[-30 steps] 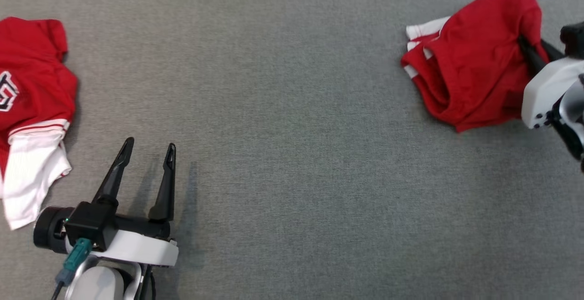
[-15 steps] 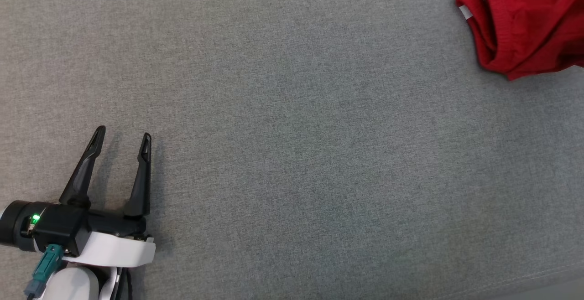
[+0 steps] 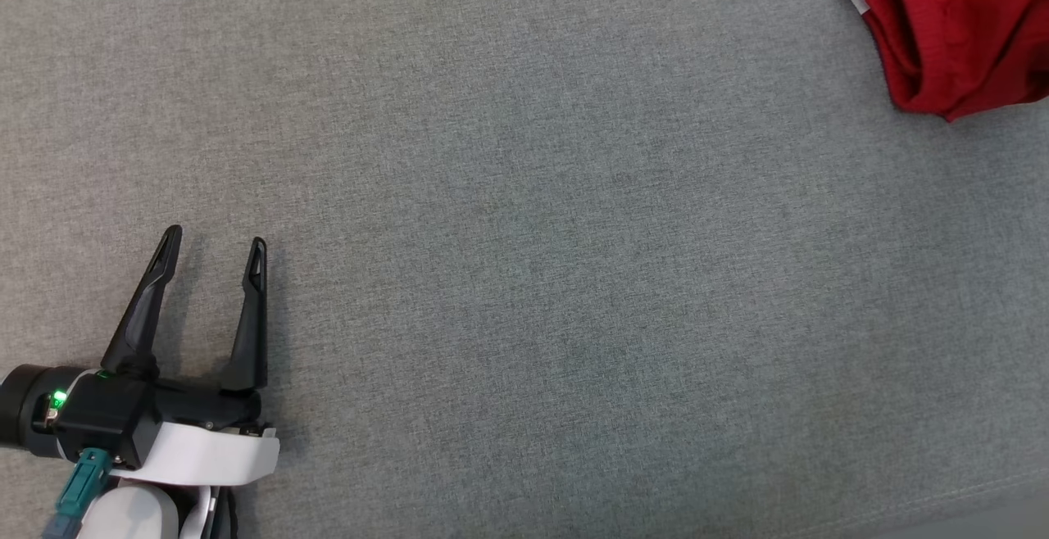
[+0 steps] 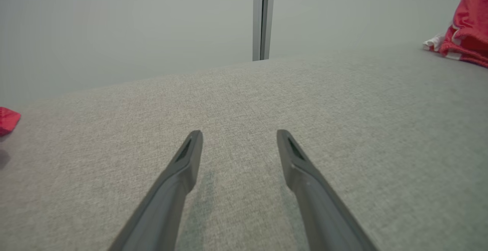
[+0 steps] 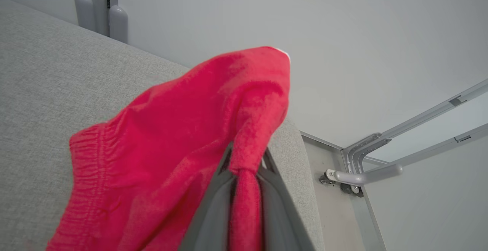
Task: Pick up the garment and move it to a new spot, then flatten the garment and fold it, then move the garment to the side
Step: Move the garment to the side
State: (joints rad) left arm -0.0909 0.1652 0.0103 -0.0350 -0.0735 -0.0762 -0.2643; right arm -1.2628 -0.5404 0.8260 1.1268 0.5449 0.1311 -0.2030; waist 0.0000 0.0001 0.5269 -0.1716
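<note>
Our right gripper [image 5: 247, 155] is clamped on the crumpled red fabric garment [image 5: 171, 129] — our left gripper [image 3: 215, 237] sits spread wide above the grey cloth surface [image 3: 574, 236].

Left gripper [image 3: 215, 237] points forward, fingers [image 3: 146, 314] spread wide, while the right gripper [image 5: 247, 159] pinches the red garment [image 5: 171, 129].

You'll find no readable text, label, brand, number or sign on anything here.
</note>
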